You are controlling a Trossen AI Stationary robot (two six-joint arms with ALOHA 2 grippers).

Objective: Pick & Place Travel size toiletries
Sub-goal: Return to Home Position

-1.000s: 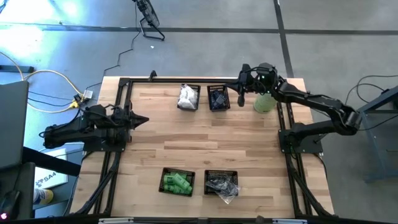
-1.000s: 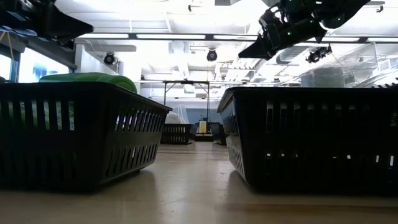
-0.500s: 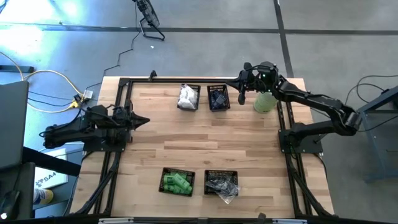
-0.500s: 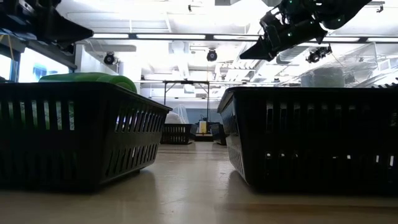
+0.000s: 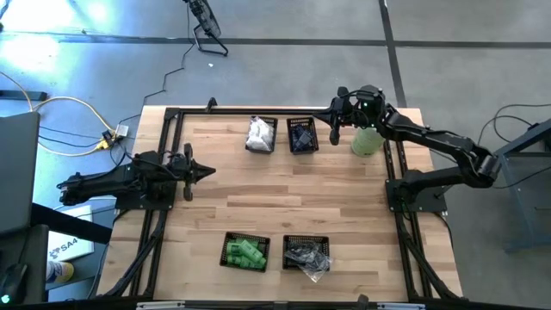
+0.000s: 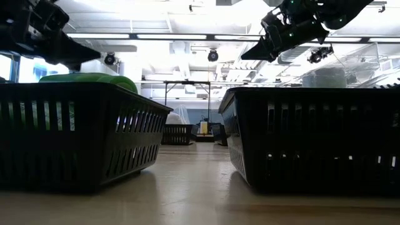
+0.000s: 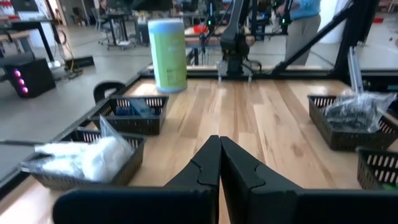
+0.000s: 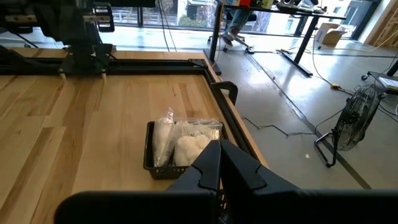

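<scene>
Packed away already, judging from the high view: white crinkly packets (image 5: 261,133) in the far-left of four black rectangular mesh baskets (image 5: 245,235), dark blue-black pieces (image 5: 302,136) in the far-right one, bright green bottles (image 5: 245,252) in the near-left, dark clear-wrapped bits (image 5: 308,257) in the near-right. No loose toiletry to be seen on the pale wooden plank surface (image 5: 258,198) between them.

Changed within the last half-second: only the left side. Found now further out over the surface and a little toward its near side: the left end effector (image 5: 205,172). Lower in the low view too, down toward the green bottles heaped in the near basket. Clenched tight, fingers (image 7: 205,168) pressed flat together, gripping nothing, going by the left wrist view.

Hardly any shift on the right. Hanging high over the far edge, just beside the far-right basket and near the tall pale-green cylinder with white lid (image 5: 365,139): the right end effector (image 5: 334,133), likewise clenched and empty.

Best read as tidy-up motion, not a new pick, with nothing left to fetch. Probably only the folding back of both arms to rest remaining. Worth watching on the retreat: clearance past the cylinder and the basket rims.
</scene>
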